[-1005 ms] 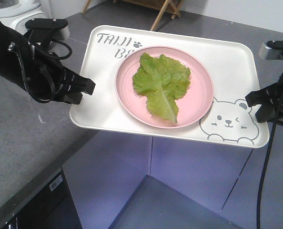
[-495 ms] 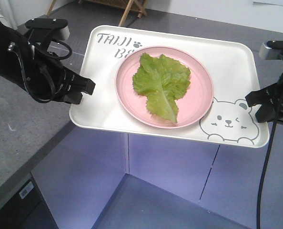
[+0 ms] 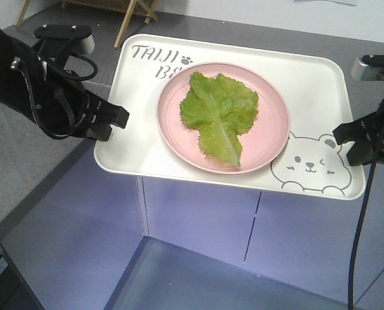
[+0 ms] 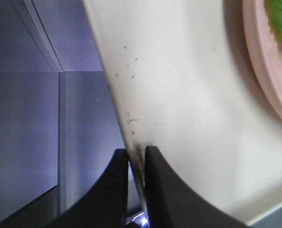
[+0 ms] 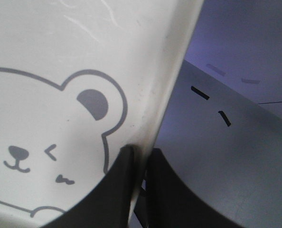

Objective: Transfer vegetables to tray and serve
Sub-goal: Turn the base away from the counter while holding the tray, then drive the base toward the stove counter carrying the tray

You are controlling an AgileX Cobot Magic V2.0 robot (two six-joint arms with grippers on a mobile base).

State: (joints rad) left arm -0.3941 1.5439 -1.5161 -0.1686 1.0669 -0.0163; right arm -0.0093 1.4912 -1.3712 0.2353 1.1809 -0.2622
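Note:
The cream-white tray (image 3: 315, 84) hangs in the air, held at both short sides. On it stands a round pink plate (image 3: 273, 135) carrying the vegetables (image 3: 219, 113), one green ruffled lettuce leaf. My left gripper (image 3: 117, 123) is shut on the tray's left rim (image 4: 131, 128); the plate's edge (image 4: 269, 71) shows at the upper right of the left wrist view. My right gripper (image 3: 346, 139) is shut on the tray's right rim (image 5: 153, 118), beside the printed bear (image 5: 46, 137).
A grey countertop (image 3: 24, 161) lies at the left, below my left arm. Under the tray stand bluish cabinet panels (image 3: 198, 219). A wooden frame (image 3: 130, 13) stands on the grey countertop at the top. A cable (image 3: 360, 226) hangs from my right arm.
The countertop, cabinets and wooden frame have slid leftward in the view. The tray, the plate and both grippers keep their places in the frame.

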